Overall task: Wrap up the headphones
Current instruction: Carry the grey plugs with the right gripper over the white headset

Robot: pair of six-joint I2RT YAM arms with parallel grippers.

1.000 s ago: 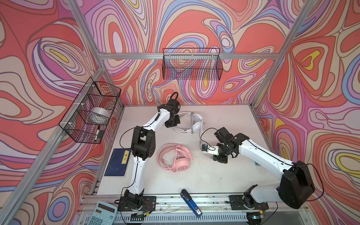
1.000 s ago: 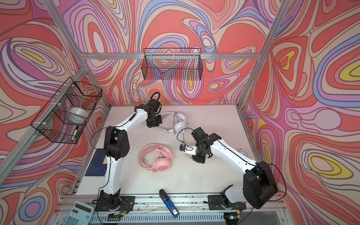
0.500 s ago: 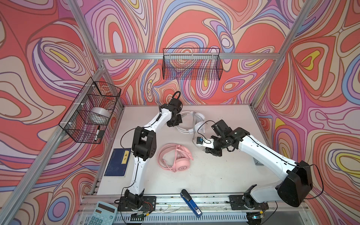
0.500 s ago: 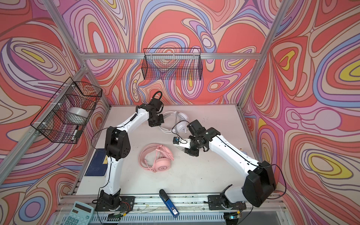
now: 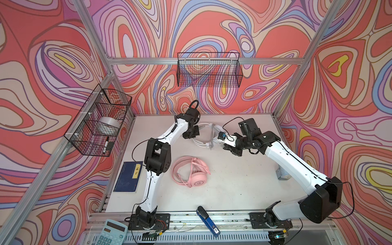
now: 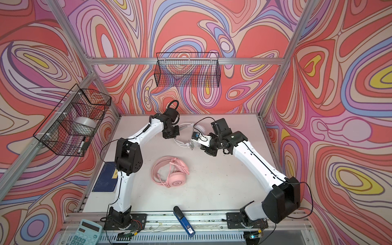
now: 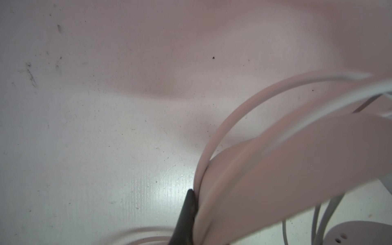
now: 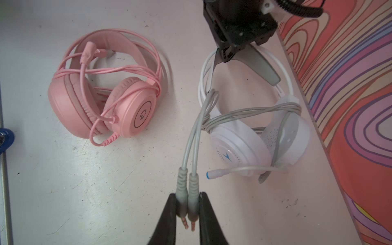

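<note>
Swinging toward 11 o'clock in both top views, the right gripper (image 8: 187, 199) has in the last second carried the twin plugs (image 8: 187, 188) up beside the white headset (image 8: 239, 144), which lies at 1 o'clock of the pink headset (image 5: 194, 176). Its jaws are narrow, pinching both plugs side by side. The grey cable (image 8: 192, 135) already loops the earcups, so this looks like the last slack being taken round. The left gripper (image 5: 192, 135) has not shifted, its jaws shut on the white headband. The pink headset lies mid-tabletop (image 5: 233, 191), cable bundled on it. In both top views the right wrist covers the white earcups. The left wrist view is blurred and shows one finger only. The cable turns cannot be counted.
</note>
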